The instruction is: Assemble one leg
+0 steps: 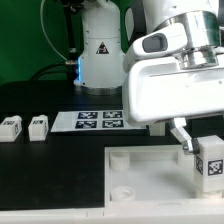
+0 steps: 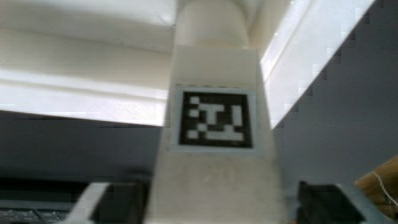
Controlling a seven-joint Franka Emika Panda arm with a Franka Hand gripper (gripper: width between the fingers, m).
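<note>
Black table (image 1: 60, 165), 2 spare legs (image 1: 10, 125) at the exterior view's left; both views show the gripper (image 2: 217, 202) clamped on the leg (image 2: 217, 60)

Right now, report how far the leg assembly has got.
Done: the claw is shut on one small white plastic leg block with a square marker tag. In hand: it holds that leg at the large white square tray, near the exterior view's right edge. Left: seating it in a socket, not visibly done. Two matching leg blocks lie unused on the black table.
</note>
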